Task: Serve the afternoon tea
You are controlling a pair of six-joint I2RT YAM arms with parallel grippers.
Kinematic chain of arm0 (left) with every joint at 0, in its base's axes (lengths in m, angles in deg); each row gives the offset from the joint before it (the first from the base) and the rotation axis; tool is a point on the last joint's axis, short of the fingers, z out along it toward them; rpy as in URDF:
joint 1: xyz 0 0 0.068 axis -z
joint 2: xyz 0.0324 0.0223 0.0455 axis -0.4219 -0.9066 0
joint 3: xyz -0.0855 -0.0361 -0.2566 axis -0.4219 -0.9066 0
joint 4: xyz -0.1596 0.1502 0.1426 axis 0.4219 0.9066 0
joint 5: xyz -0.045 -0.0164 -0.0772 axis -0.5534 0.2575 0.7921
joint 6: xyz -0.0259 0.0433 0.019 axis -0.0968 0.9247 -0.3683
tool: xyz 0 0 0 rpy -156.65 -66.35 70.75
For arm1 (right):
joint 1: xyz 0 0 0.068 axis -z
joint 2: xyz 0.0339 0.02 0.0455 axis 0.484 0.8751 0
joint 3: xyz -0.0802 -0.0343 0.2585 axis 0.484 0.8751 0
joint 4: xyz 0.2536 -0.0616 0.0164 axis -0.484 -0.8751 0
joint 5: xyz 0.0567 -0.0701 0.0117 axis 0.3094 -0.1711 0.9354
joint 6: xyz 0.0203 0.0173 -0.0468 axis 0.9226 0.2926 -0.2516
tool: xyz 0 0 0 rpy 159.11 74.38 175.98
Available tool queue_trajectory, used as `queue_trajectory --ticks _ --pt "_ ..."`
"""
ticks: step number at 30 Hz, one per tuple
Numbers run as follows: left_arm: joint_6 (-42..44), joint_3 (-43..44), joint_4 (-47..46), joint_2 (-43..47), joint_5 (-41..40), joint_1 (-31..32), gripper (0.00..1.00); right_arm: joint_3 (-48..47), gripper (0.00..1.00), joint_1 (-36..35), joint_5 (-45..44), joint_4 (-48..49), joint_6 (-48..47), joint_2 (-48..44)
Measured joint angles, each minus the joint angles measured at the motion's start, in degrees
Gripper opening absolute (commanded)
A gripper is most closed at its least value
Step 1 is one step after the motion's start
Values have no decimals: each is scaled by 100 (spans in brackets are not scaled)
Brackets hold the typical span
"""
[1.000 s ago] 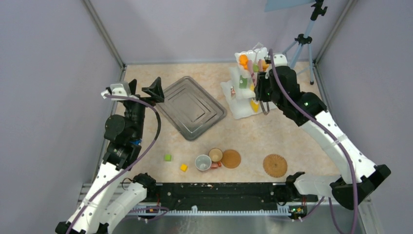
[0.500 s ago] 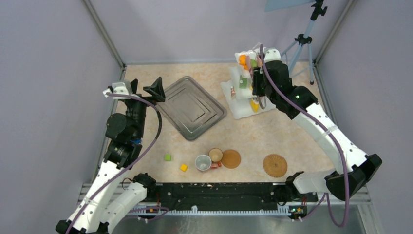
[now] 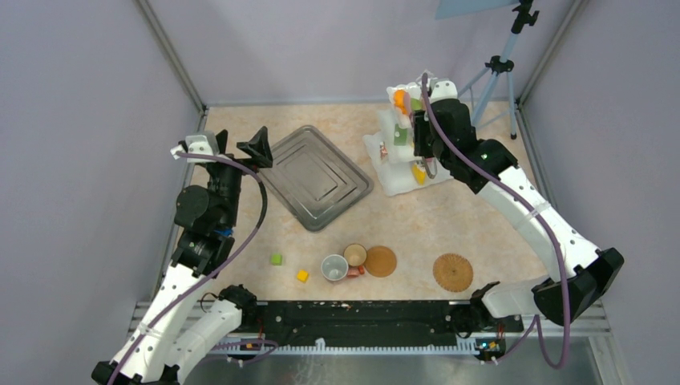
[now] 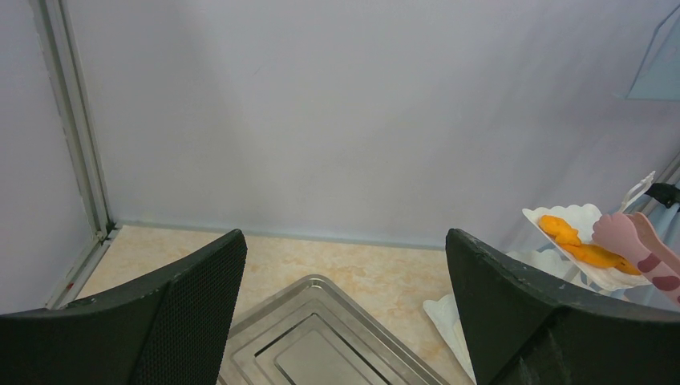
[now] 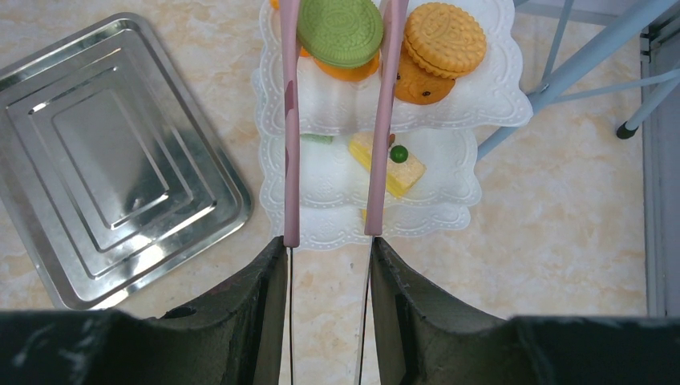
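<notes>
The right jaws are clenched on the handles of the pink tongs. The tongs' two arms reach over the top tier of the white three-tier stand and flank a green round pastry (whether they actually press it, I cannot tell). That pastry lies on an orange round, beside a yellow sandwich biscuit. A yellow cake wedge lies on the middle tier. The left jaws stand wide apart and empty near the grey steel tray. On the surface near the arms' bases, two cups sit just beside one woven mat. The other mat lies apart to the right.
</notes>
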Motion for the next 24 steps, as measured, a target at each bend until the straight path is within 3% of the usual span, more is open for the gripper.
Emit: queue_trajectory --ticks 24 --pt "0 0 2 0 39 0 99 -2 44 0 2 2 -4 13"
